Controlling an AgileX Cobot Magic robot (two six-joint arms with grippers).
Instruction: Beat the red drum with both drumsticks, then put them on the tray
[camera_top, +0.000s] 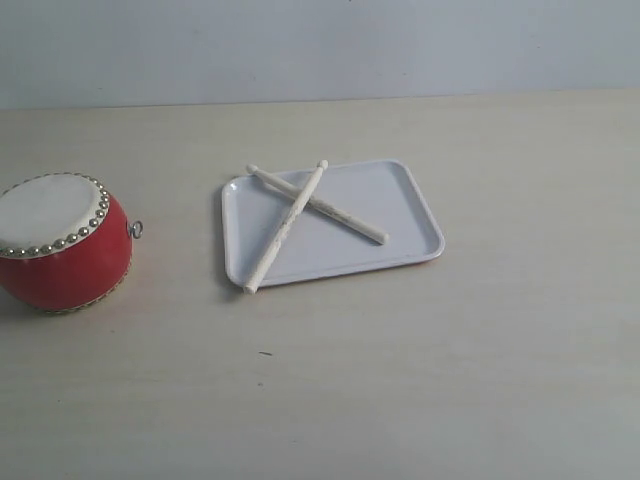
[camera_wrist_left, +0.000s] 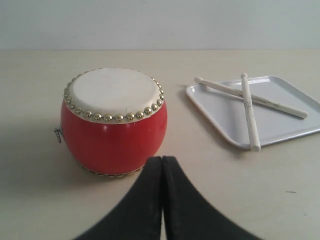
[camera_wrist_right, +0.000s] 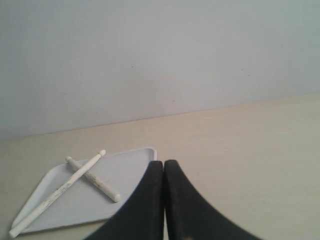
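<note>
Left claw (camera_wrist_left: 162, 165) and right claw (camera_wrist_right: 164, 167) both pressed shut, empty. Sticks (camera_top: 300, 205) lie crossed on tray (camera_top: 400, 200), one butt end overhanging its rim. Drum (camera_top: 60, 245) upright on table (camera_top: 400, 380), left of tray, apart. Stick print faint, unreadable.

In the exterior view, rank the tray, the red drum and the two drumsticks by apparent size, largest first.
1. tray, the widest footprint.
2. red drum.
3. drumsticks, long but far slimmer; the two look alike in length, so they are not ranked against each other.
</note>
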